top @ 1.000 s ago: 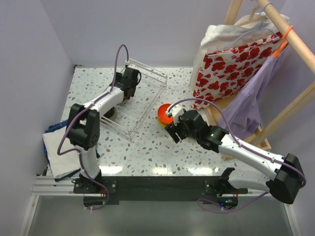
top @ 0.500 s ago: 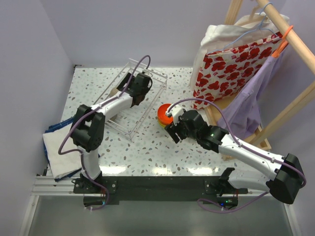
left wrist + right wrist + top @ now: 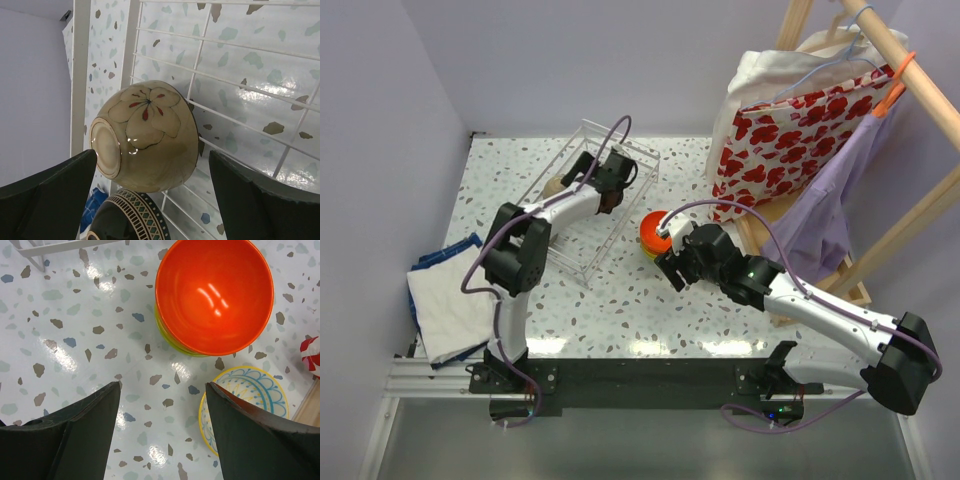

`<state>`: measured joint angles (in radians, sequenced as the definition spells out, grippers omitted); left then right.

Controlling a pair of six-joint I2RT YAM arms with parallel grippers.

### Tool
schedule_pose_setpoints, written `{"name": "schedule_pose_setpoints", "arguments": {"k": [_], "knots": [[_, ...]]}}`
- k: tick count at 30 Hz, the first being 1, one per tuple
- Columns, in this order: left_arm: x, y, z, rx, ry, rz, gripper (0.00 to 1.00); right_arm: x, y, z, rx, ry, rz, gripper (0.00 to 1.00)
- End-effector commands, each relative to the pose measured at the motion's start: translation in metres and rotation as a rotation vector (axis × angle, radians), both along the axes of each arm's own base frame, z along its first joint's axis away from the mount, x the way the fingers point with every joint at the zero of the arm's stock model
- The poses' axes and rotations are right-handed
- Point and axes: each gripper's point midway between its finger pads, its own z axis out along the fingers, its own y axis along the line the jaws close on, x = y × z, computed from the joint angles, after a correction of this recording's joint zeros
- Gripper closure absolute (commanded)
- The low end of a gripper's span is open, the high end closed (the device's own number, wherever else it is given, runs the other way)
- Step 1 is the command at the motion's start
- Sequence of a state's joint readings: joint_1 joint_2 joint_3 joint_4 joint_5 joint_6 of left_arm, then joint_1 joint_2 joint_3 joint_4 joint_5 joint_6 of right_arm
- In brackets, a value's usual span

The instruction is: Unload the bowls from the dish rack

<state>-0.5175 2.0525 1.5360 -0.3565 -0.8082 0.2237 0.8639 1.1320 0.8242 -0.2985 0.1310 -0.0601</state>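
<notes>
Left end effector (image 3: 152, 154) gapes empty around the tan flowered bowl (image 3: 145, 137) in the dish rack (image 3: 128, 45); next, I'd say, it should pinch it.

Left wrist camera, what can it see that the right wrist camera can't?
Only the left wrist view shows a tan flowered bowl lying on its side in the rack, with a dark bowl next to it. Only the right wrist view shows an orange bowl stacked on a green bowl, with a blue-patterned bowl beside them. Both show the speckled table, white rack wire, and an open gripper: the left gripper in one, the right gripper in the other.
</notes>
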Motion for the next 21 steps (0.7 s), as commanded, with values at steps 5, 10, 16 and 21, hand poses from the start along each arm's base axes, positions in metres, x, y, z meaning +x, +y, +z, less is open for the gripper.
{"name": "schedule_pose_setpoints", "arguments": {"k": [5, 10, 16, 21], "knots": [[0.001, 0.012, 0.007, 0.044, -0.050, 0.105, 0.00, 0.001, 0.005, 0.001, 0.033, -0.009, 0.001, 0.27], [0.004, 0.015, 0.006, 0.086, -0.060, 0.108, 0.00, 0.001, 0.006, 0.001, 0.035, -0.007, 0.003, 0.27], [0.006, 0.011, -0.002, 0.117, -0.043, 0.086, 0.00, 0.001, 0.006, 0.000, 0.036, -0.004, 0.003, 0.27], [0.004, 0.014, -0.007, 0.143, -0.035, 0.095, 0.01, 0.000, 0.006, -0.001, 0.036, -0.004, 0.003, 0.27]]}}
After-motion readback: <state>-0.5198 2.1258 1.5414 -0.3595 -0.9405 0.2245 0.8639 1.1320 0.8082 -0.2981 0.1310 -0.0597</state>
